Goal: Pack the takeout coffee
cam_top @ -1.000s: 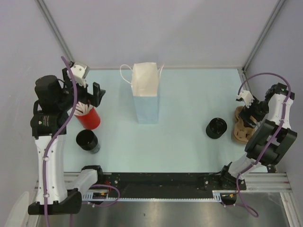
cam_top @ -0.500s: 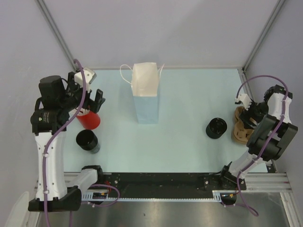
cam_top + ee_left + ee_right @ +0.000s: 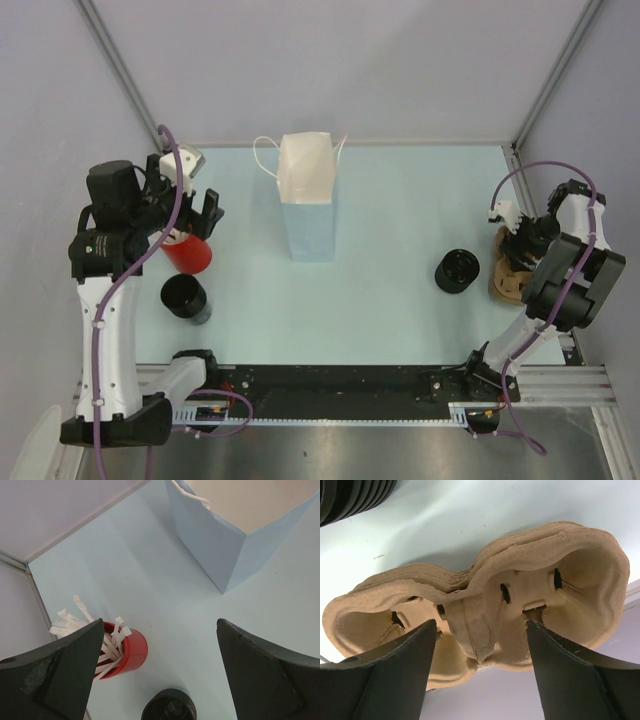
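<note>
From above, a pale-blue paper bag (image 3: 310, 215) stands upright and open on the tabletop (image 3: 400, 200). The coffee (image 3: 184, 296), a short black cup with a lid, stands well to the left of the bag and nearer the arm bases. A red cup (image 3: 190, 255) of white straws stands just beyond the coffee, also left of the bag. The left end effector (image 3: 203, 212) hangs over the red cup, released and holding nothing. Well to the right of the bag sits a black ribbed stack (image 3: 457, 270), and farther right a brown pulp carrier (image 3: 505, 285). The right end effector (image 3: 518, 235) hovers over the carrier. In the left wrist view the left fingers (image 3: 55, 670) are spread wide. Between them show the bag's corner at the top, the red cup with its straws (image 3: 107, 640) lower left, and the coffee's round lid at the bottom edge. In the right wrist view the right fingers (image 3: 390, 675) are also spread wide and empty. The carrier fills the space between and beyond them, its two cup wells facing the camera, and the black stack shows at the top left corner.
</note>
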{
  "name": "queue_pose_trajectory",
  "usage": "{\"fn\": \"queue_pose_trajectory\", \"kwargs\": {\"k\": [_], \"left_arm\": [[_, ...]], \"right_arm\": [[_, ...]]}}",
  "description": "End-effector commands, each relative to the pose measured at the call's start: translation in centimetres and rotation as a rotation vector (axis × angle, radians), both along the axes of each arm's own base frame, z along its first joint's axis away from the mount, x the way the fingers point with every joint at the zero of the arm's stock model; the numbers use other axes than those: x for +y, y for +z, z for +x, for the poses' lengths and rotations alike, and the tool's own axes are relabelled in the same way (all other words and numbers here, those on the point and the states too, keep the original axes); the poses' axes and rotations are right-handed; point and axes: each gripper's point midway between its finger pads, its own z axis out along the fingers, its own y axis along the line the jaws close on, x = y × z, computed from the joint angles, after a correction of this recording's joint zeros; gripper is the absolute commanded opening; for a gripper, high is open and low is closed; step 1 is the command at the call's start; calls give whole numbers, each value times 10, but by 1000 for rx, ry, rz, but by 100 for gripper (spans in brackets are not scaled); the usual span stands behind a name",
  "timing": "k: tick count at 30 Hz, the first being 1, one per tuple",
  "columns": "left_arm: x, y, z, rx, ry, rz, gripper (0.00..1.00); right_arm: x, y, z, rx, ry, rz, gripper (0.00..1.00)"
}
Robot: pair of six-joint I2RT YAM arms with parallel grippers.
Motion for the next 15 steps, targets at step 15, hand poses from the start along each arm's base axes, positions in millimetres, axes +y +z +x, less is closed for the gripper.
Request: {"fn": "queue_pose_trajectory", "kwargs": {"k": [15], "left_arm": [[-2,3,6,-24,-1,-30,99]], "right_arm": [[5,17,0,-48,9,-1,43]]}}
